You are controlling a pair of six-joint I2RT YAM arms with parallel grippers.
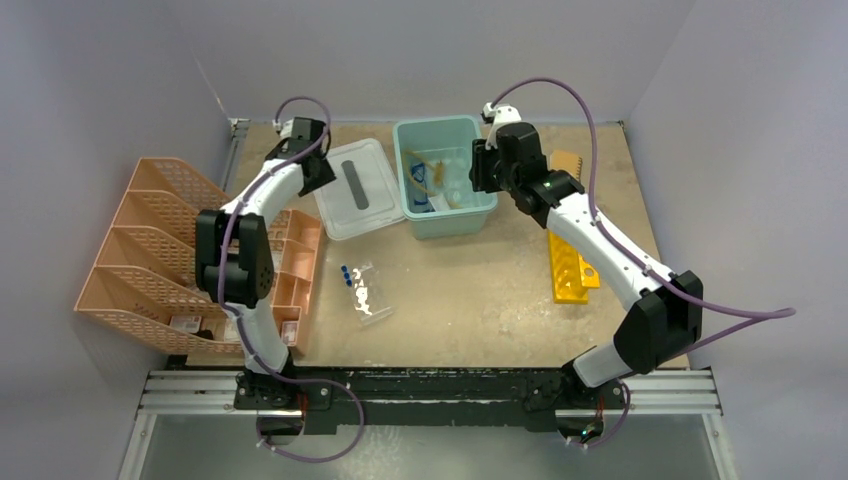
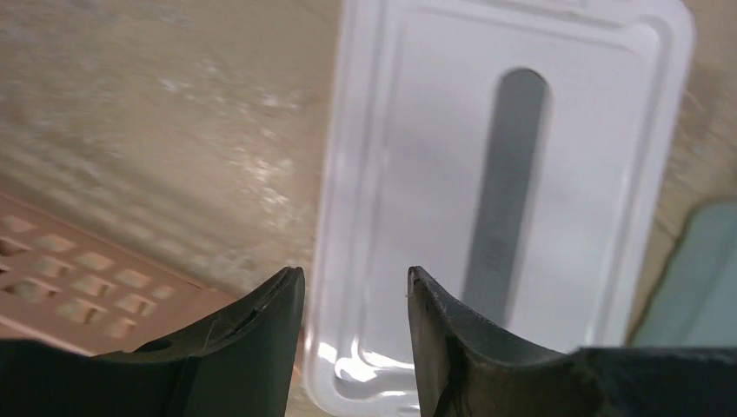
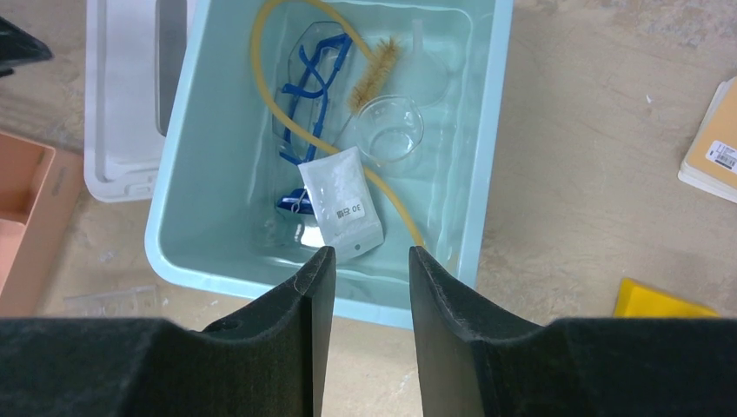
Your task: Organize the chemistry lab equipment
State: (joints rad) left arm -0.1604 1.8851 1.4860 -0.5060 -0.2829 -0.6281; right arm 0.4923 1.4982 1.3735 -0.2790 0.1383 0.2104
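1. I see my left gripper hanging over the clear lid. The lid lies flat on the table in the upper middle of the overhead view, just left of the teal bin. The jaws stand spread with nothing between them.
2. My right gripper hovers above the bin, over the wall that runs along the lower part of its wrist view. Its jaws are also spread and pinch nothing.
3. Inside the bin I can make out the amber rubber tubing curving along the upper left. The blue-framed safety glasses lie within its loop, with a bristle brush beside them.
4. The glass dish sits near the bin's middle. The white packet lies just below it, across the tubing. The blue-based clear cylinder is partly hidden under the packet's left edge.
5. The blue-capped tubes lie in a clear bag on the table, left of centre in the overhead view, just right of the peach trays.
6. A yellow rack lies right of centre. A small notebook sits at the right edge of the right wrist view.
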